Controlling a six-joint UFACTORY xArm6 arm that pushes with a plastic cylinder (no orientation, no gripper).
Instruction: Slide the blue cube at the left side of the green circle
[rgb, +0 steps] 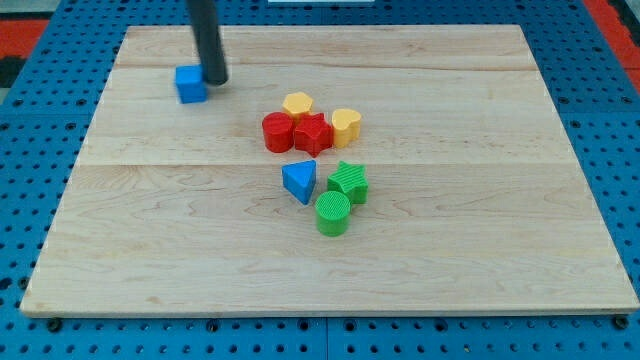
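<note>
The blue cube sits near the view's top left of the wooden board. My tip rests right against the cube's right side, the dark rod rising out of the view's top. The green circle, a ribbed cylinder, stands in the lower middle of the board, far to the lower right of the cube. A blue triangle lies just to the upper left of the green circle.
A green star-like block touches the green circle's upper right. Above sit a red cylinder, a red star-like block, a yellow hexagon and a yellow heart-like block, clustered together.
</note>
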